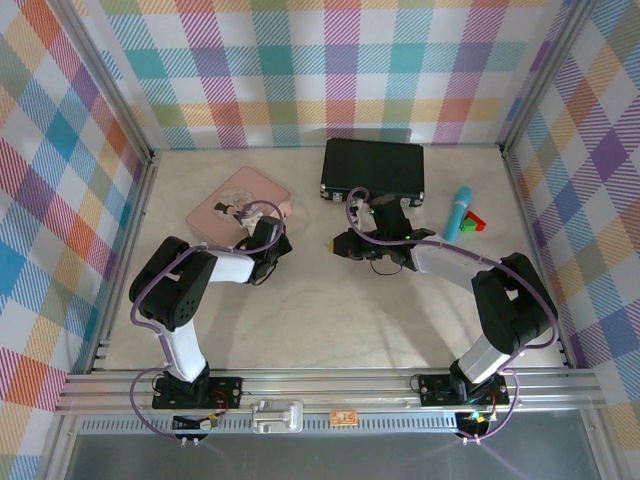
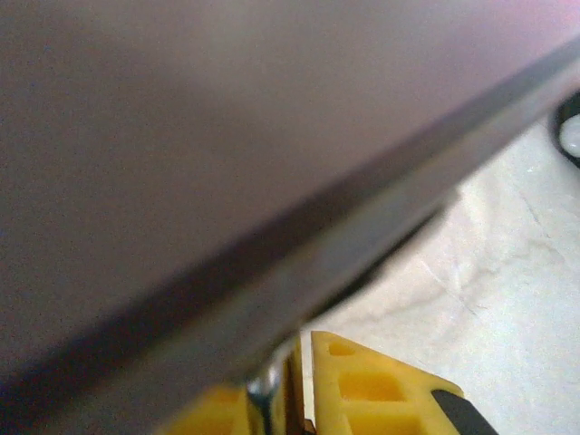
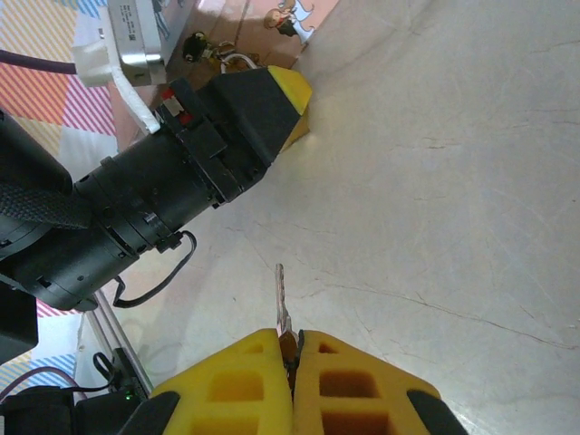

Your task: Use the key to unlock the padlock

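Observation:
My right gripper is shut on the key, whose thin silvery blade sticks out past the yellow fingertips above the bare table. In the top view this gripper hovers mid-table and points left toward my left gripper, which sits at the near right corner of the pink tin. In the left wrist view the left gripper has its jaws almost together. A silvery bit of metal shows at their tips, seemingly the shackle of the padlock. Its brass body is hidden under the blurred tin edge.
A black case lies at the back, just behind the right gripper. A blue cylinder and a small red and green block sit to its right. Plaid walls close in three sides. Bare tabletop stretches toward the arm bases.

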Robot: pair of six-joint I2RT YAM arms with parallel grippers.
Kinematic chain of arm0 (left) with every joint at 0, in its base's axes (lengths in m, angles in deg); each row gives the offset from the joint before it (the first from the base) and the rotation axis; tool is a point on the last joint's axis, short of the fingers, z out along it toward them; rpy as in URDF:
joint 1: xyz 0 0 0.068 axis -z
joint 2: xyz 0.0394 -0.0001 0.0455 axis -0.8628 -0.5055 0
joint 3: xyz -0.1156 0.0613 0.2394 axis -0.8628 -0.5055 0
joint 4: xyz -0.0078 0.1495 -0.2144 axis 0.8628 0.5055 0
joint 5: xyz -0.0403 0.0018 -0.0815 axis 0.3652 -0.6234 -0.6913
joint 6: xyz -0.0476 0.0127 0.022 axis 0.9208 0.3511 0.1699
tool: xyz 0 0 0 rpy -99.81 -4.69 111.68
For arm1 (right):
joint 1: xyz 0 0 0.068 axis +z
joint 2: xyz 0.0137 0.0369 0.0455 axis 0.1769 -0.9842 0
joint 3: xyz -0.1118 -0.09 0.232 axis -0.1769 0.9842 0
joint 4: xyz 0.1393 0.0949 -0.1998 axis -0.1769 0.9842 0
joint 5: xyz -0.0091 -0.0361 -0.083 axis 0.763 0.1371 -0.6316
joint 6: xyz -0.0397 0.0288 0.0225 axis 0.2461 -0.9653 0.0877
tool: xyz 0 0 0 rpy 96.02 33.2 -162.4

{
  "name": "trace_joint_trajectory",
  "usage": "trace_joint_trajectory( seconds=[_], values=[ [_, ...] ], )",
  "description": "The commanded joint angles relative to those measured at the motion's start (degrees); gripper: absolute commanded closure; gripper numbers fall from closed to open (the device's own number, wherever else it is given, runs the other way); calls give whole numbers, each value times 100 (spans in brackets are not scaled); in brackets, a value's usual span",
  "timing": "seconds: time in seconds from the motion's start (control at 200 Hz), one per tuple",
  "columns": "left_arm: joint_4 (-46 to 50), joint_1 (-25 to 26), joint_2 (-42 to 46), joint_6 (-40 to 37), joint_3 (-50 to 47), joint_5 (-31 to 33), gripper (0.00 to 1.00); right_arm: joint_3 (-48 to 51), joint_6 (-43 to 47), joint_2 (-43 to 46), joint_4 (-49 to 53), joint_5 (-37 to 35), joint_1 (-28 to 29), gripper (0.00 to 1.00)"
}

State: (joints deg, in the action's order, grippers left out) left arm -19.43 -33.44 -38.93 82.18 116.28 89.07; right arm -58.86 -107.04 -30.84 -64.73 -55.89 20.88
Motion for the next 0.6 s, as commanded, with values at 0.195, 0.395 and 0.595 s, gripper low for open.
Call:
trace_joint_trajectory(
  seconds=[0.195, 0.395, 0.595],
  values=[
    [-1333, -223, 663, 1131, -662, -1593, 100, 395, -941, -340, -1528, 765, 0, 100],
    [-2282, -264, 801, 1928, -1185, -1863, 100, 603, -1562, -716, -2607, 999, 72, 100],
    [-2954, -264, 734, 2597, -1325, -2046, 100, 694, -2222, -1146, -3548, 1078, 240, 100]
  ],
)
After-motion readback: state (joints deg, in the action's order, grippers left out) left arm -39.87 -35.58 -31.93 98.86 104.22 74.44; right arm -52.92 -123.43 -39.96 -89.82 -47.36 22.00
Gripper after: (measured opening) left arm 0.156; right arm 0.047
